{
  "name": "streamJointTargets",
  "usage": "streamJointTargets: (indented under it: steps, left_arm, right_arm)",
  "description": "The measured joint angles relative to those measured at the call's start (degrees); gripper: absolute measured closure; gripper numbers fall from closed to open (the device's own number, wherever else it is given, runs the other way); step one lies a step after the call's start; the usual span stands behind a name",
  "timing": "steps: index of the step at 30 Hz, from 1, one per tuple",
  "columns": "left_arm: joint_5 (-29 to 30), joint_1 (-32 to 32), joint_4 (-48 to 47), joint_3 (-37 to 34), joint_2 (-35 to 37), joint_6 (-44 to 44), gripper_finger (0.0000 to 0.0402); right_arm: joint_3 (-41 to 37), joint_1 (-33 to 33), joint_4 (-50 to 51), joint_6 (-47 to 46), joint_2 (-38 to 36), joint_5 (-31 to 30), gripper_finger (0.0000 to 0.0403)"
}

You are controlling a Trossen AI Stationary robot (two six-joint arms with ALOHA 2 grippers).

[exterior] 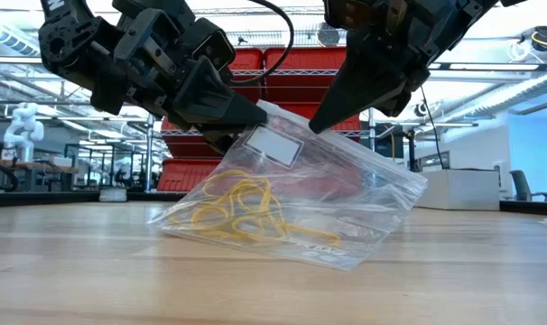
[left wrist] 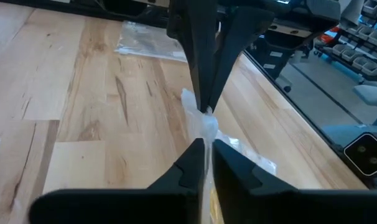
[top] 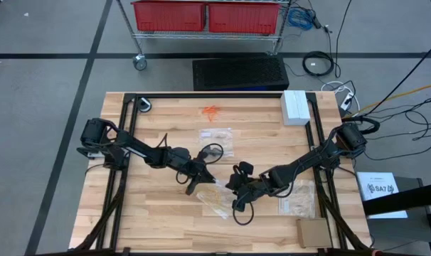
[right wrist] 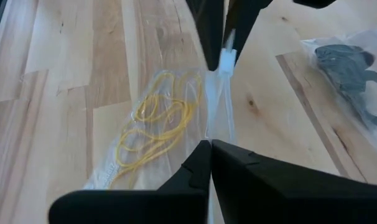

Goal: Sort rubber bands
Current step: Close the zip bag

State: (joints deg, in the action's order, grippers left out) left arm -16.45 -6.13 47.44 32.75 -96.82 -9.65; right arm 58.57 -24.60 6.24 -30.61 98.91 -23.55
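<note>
A clear plastic bag (exterior: 355, 203) holds pale yellow rubber bands (exterior: 236, 209), which also show in the right wrist view (right wrist: 154, 121). The bag's lower part lies on the wooden table near its middle, and its top edge is raised. My left gripper (left wrist: 205, 152) and my right gripper (right wrist: 209, 148) face each other, both shut on that top edge a short way apart. In the low view the left gripper (exterior: 251, 119) comes in from the left and the right gripper (exterior: 320, 122) from the right. Loose orange rubber bands (top: 211, 112) lie at the table's far side. My left gripper pinches the bag's raised top edge (left wrist: 206, 127) between its two fingers, next to the white label (exterior: 275, 147). The fingers slant down from the table's left. The bag hangs tilted below them, its bottom on the table. My right gripper pinches the same top edge (right wrist: 216, 127) between its two fingers, a little to the right of the left gripper's hold. Its fingers slant down from the table's right. The film between the two holds is bunched.
A second bag (right wrist: 347, 59) with black bands lies just beyond the grippers. A further bag (top: 299, 200) lies at the right, a white box (top: 295, 107) at the far right, and a cardboard box (top: 314, 231) at the near right.
</note>
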Motion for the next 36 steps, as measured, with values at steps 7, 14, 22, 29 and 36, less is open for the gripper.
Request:
streamJointTargets:
  steps: [7, 14, 22, 29, 36]
  left_arm:
    - [0.6, 0.0, 0.1, 0.0, 0.0, 0.6, 0.0396]
    - [0.9, -0.3, 0.1, 0.0, 0.0, 1.4, 0.0398]
    - [0.9, -0.7, 0.1, 0.0, 0.0, 1.6, 0.0399]
    - [1.9, -0.7, 0.1, 0.0, 0.0, 1.6, 0.0399]
    - [2.0, -0.7, 0.1, 0.5, 0.0, 1.6, 0.0400]
  right_arm:
    - [0.4, 0.4, -0.9, -2.7, -0.2, 1.3, 0.0381]
    - [4.4, 2.9, -1.3, -4.3, -0.3, 1.2, 0.0319]
    - [4.8, 5.4, -0.8, -1.9, -0.3, 2.8, 0.0278]
    - [4.8, 5.5, -0.5, -1.7, -0.3, 4.2, 0.0283]
    - [4.8, 5.7, -0.3, -1.7, 0.2, 4.0, 0.0284]
